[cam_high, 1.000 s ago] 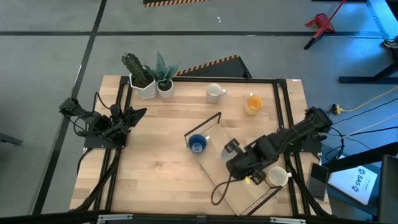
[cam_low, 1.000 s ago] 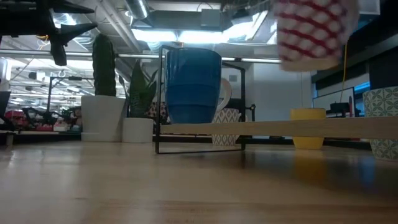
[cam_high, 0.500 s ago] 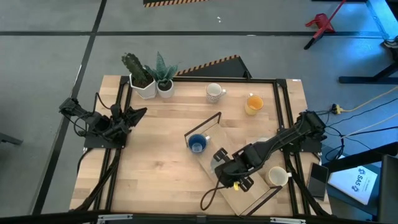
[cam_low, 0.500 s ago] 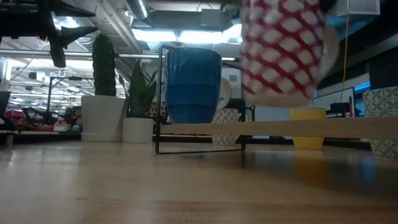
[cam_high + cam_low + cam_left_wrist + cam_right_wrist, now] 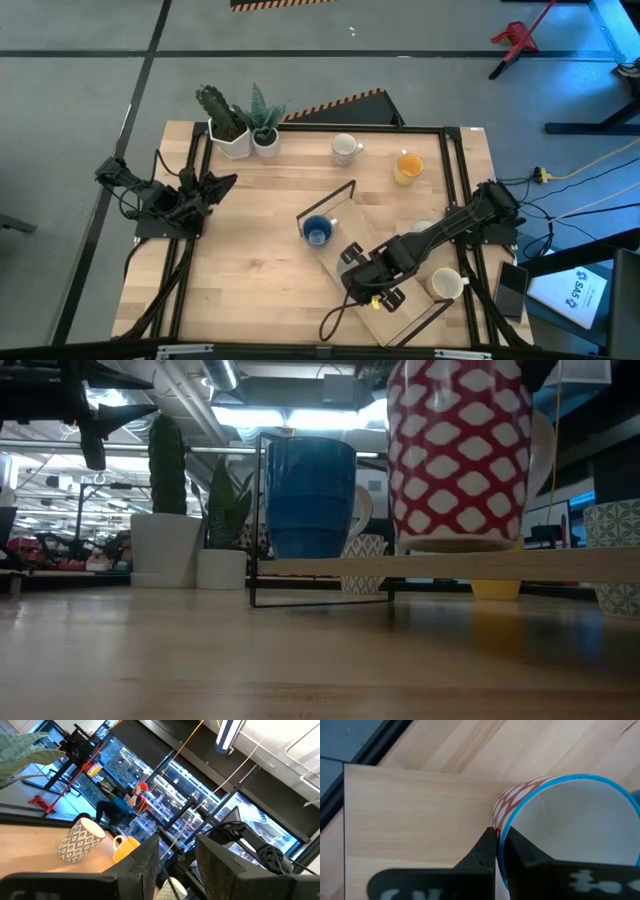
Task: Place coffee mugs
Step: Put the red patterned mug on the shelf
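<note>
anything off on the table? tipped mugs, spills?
Nothing stands out. The right hand pinches the rim of the red-and-white patterned mug, upright just above the raised wooden shelf. The dark blue mug stands upright. No spills visible.

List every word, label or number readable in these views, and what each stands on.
Nothing reads with certainty.
Blue-and-white cardboard box on the floor right of the wooden table: dark print, too small to read.
Right gripper, clamped on the red-and-white patterned mug: white marking on its dark body, blurred.
Left gripper, parked at the table's left: none.
</note>
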You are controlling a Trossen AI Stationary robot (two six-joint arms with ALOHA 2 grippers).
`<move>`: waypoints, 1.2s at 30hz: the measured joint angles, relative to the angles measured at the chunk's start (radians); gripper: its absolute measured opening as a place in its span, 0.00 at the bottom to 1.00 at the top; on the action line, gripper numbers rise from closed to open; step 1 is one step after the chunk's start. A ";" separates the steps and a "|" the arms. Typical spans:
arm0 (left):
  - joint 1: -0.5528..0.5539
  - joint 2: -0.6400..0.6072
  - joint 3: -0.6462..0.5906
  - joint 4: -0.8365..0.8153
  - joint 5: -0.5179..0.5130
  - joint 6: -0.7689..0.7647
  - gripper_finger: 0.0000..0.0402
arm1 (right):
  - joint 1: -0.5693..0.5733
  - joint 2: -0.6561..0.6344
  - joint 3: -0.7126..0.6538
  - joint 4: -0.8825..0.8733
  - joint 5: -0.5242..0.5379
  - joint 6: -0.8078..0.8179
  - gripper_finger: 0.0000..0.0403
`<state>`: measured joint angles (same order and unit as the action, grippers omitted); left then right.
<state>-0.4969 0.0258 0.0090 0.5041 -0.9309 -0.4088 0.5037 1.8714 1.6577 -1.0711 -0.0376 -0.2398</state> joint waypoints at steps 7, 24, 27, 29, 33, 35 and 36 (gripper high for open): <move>0.000 0.000 0.000 -0.001 0.003 0.000 0.30 | 0.000 0.003 0.000 -0.017 0.020 -0.008 0.00; 0.000 0.000 0.000 -0.002 0.001 0.000 0.30 | -0.002 0.016 0.001 -0.003 0.021 -0.051 0.00; 0.000 0.000 0.000 -0.003 0.000 0.000 0.30 | -0.002 0.016 0.001 -0.003 0.022 -0.057 0.00; 0.000 0.000 0.000 -0.003 0.000 0.000 0.30 | -0.006 0.016 0.001 -0.003 0.027 -0.057 0.00; 0.000 0.000 0.000 -0.003 0.000 0.000 0.30 | -0.013 0.016 0.001 0.000 0.028 -0.064 0.00; 0.000 0.000 0.000 -0.003 0.000 0.000 0.30 | -0.015 0.016 0.001 0.001 0.026 -0.075 0.00; 0.000 0.000 0.000 -0.003 0.000 0.000 0.30 | -0.016 0.017 0.001 0.002 0.028 -0.075 0.00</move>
<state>-0.4969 0.0258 0.0090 0.5014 -0.9314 -0.4087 0.4878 1.8881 1.6585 -1.0693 -0.0096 -0.3152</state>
